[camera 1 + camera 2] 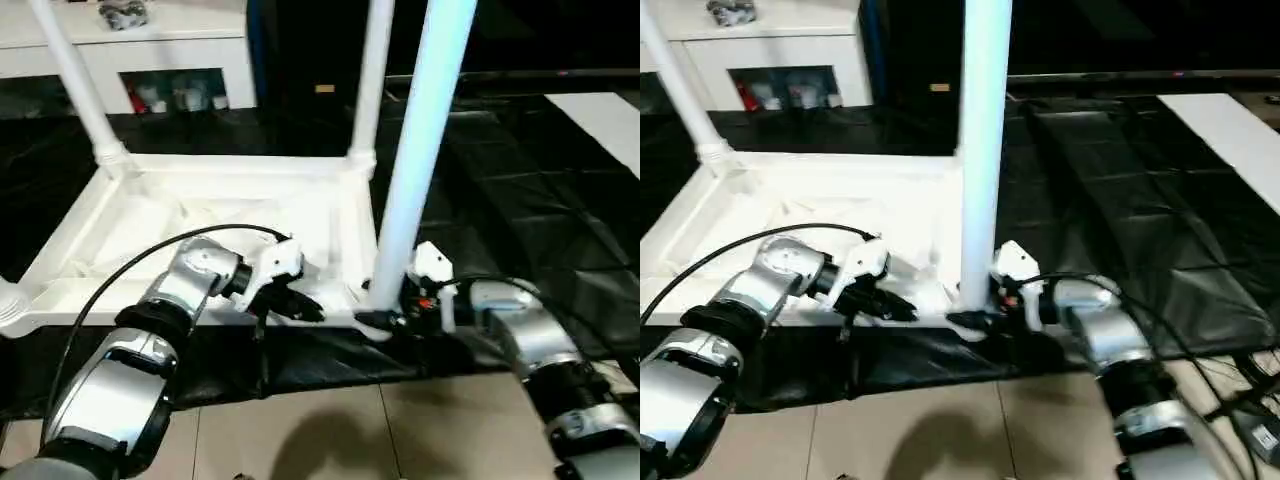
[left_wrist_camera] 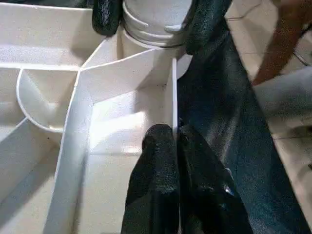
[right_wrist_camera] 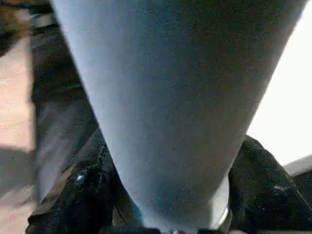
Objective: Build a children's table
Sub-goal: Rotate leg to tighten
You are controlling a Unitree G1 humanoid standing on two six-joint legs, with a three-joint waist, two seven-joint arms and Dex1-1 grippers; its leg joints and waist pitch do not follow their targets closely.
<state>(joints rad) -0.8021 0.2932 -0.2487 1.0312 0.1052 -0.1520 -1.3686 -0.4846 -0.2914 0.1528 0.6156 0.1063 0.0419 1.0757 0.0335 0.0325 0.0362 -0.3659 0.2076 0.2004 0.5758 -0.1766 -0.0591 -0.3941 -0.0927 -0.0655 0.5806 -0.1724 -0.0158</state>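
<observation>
— How many legs are standing?

— I count three. Two rise from the far corner sockets of the tabletop (image 1: pixel 200 215), a far left leg (image 1: pixel 75 75) and a far right leg (image 1: pixel 368 80). The third, the near leg (image 1: pixel 420 150), stands at the tabletop's near right corner, where my right gripper (image 1: pixel 385 318) holds it low down, one black finger on each side of the tube (in my right wrist view the tube sits between the fingers).

— And the tabletop?

— It lies underside up on a black mat (image 1: pixel 520 200) on the floor, ribs showing.

— Your left gripper?

— My left gripper (image 1: pixel 300 305) is at the near rim (image 2: pixel 173 97), beside that corner socket. Its two fingers (image 2: pixel 156 165) are pressed together on the thin rim wall, pinching it.

— Anything else?

— One white cabinet (image 1: pixel 150 50) stands beyond the mat.
</observation>
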